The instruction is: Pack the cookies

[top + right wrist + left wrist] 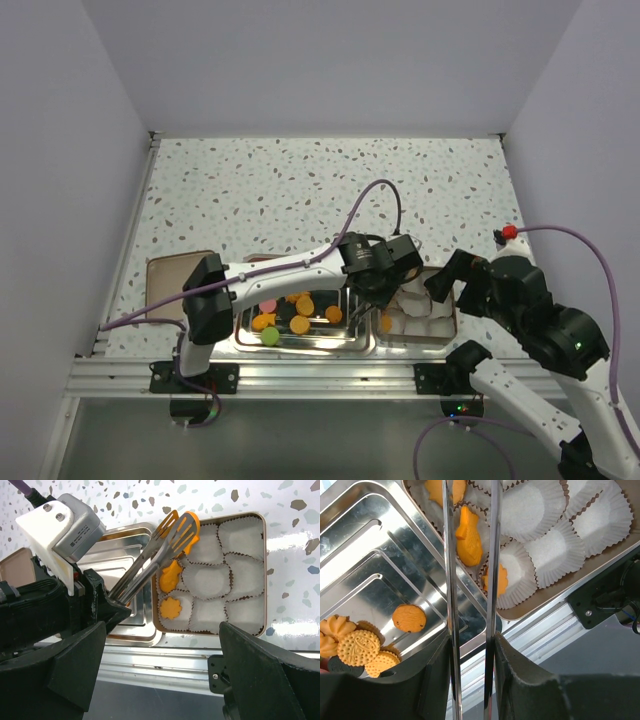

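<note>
At the near edge we find the aluminium rail [320,375]. Just beyond it, the right gripper [162,640] hangs by the right end of the box [264,570], jaws spread wide and holding nothing. The left gripper [470,652] is clamped on the handle end of the tongs [142,570]. Their two arms run close together over the left column of the box.

The cookies [290,312] lie in two places. Most sit loose in the steel tray [300,346], just beside the box on its left. They are mostly orange, with a pink and a green one among them.

White paper cups [205,580] fill the box. In the left column, the nearest cup holds a flower-shaped cookie [170,608], and a fish-shaped cookie [169,579] lies next beyond it. The orange tips of the tongs stand over the far cups of that column. We cannot tell whether they grip anything.

Beyond the box lies the speckled table [300,190].
</note>
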`<control>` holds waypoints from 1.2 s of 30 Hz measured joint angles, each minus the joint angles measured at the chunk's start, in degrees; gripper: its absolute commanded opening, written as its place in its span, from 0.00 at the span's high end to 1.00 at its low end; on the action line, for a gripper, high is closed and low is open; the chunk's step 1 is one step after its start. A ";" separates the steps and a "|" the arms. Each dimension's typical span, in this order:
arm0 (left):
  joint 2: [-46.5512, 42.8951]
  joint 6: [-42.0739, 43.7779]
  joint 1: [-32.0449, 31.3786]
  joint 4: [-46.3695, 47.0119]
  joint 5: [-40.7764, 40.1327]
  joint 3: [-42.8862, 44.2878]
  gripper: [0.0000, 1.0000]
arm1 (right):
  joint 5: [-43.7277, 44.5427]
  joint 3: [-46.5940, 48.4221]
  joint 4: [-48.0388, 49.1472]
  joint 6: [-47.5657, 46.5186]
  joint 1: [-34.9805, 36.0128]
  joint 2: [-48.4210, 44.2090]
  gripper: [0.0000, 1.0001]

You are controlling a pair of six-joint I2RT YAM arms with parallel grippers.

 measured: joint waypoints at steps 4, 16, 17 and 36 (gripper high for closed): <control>0.00 -0.04 -0.26 0.85 0.09 -0.22 0.58 | -0.07 -0.26 -0.02 0.28 0.00 -0.22 0.01; -0.02 -0.44 -0.39 1.79 0.17 -0.22 0.55 | -0.09 -0.33 -0.39 1.09 0.00 -1.55 0.01; -0.09 -0.46 -0.39 1.77 0.11 -0.24 0.55 | -0.09 -0.35 -0.39 1.20 0.00 -1.75 0.01; -7.15 -1.53 -0.33 -1.90 -3.85 0.31 0.54 | -0.13 -0.94 -0.46 2.19 0.00 -3.02 0.01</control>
